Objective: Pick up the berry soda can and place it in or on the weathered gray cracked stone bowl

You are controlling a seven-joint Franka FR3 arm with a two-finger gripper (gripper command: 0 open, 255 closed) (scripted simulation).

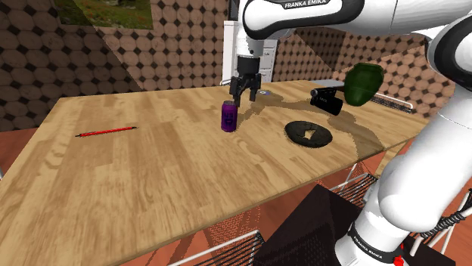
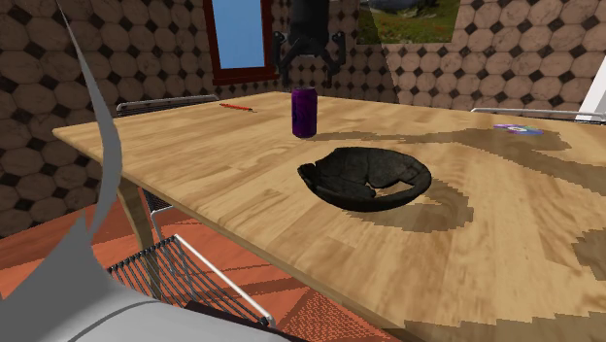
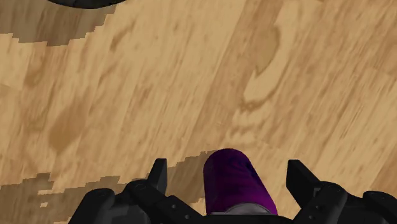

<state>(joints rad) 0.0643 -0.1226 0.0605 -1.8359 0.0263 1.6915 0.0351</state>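
While my end effector (image 3: pixel 228 169) hangs open over the can (image 3: pixel 236 184), nothing is gripped: the fingers (image 3: pixel 158 174) stand apart on either side of it without touching, and the second exterior view shows them above its top rather than around its body. The purple can (image 1: pixel 229 115) stands upright on the tabletop (image 1: pixel 151 174), well in from the corners and nearer the long edge on my stand's side. The dark cracked bowl (image 1: pixel 307 133) lies apart from it, toward the edge at the shoulder view's right.

As I judge it, the descent is the first risk. The can sits closer to one finger than to the other, so coming straight down could bring that finger onto the rim and tip the can over; once on its side it could roll across the wood. Closing off-centre would also push the can sideways before the second finger meets it.

Closing too high is the next risk: a pinch at the rim alone may let the smooth wall slip out during the lift.

At the bowl (image 2: pixel 365 179), the broken rim and uneven inside could leave the can leaning, so a release from height might topple it out.
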